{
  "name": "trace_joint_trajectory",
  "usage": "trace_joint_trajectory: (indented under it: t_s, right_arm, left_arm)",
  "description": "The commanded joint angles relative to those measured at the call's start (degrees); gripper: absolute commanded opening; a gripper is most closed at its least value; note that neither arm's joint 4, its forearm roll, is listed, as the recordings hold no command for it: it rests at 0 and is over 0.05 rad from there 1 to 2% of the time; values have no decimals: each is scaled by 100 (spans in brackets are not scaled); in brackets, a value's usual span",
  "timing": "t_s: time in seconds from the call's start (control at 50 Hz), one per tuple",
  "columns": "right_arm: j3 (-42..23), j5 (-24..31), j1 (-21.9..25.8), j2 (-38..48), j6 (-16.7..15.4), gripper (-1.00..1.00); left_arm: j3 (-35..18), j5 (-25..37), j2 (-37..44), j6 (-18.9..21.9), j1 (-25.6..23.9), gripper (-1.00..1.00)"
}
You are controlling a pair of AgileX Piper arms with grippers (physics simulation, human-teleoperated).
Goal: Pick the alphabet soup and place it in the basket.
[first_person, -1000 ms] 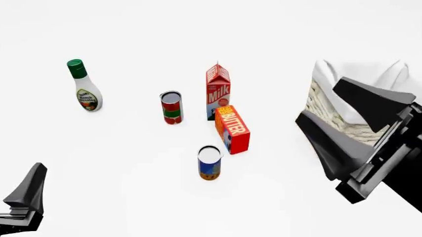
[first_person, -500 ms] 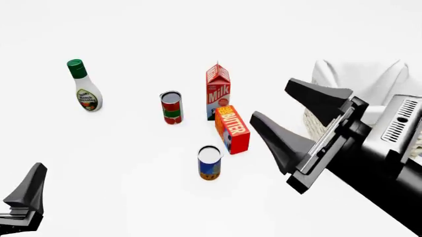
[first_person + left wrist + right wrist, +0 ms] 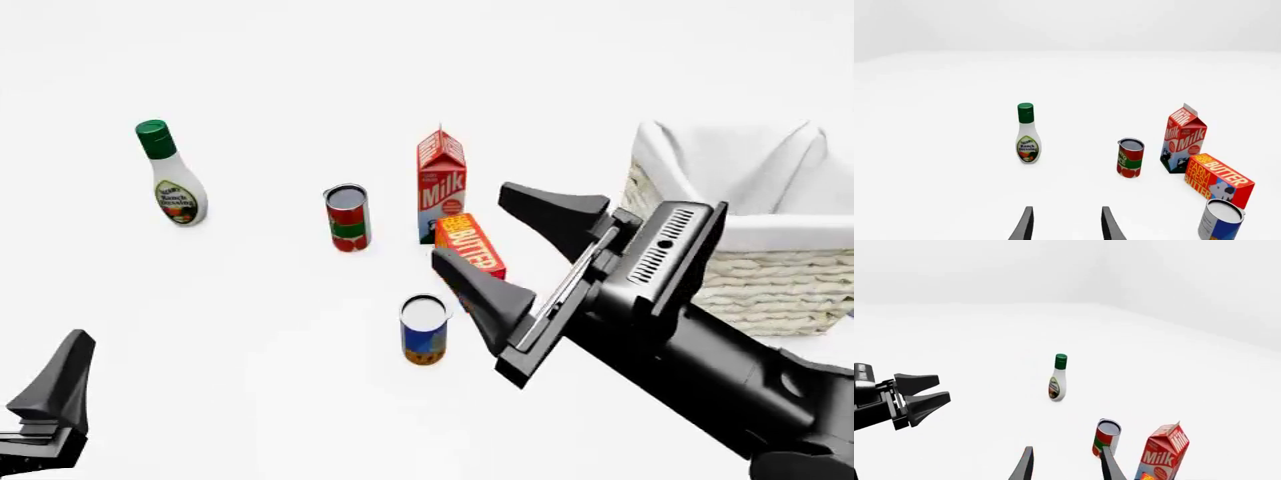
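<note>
Right gripper [image 3: 514, 255] hovering wide open, empty, beside soup can [image 3: 424, 329] standing near butter box [image 3: 470, 258]. Should be lowering squarely over box, avoiding can. Basket [image 3: 747, 270] waiting right.

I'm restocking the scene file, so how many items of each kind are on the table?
Cans: 2, the alphabet soup and a red-and-green can
Cartons/boxes: 2, milk carton, butter box
Bottles: 1, ranch dressing
Baskets: 1, the basket
Total: 6
</note>
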Motion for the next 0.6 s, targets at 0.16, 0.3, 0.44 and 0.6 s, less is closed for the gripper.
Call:
trace_joint_trajectory:
  t_s: [0.16, 0.3, 0.44, 0.6]
  right_arm:
    - [-223, -539, 50, 1096, 79, 100]
    - [-312, -658, 12, 1427, 111, 100]
    - [-370, -780, -53, 1725, 159, 100]
    - [-450, -935, -126, 2149, 191, 100]
  left_arm:
    - [0, 0, 0, 0, 0, 100]
    - [0, 0, 0, 0, 0, 100]
    - [0, 0, 0, 0, 0, 100]
    - [0, 0, 0, 0, 0, 100]
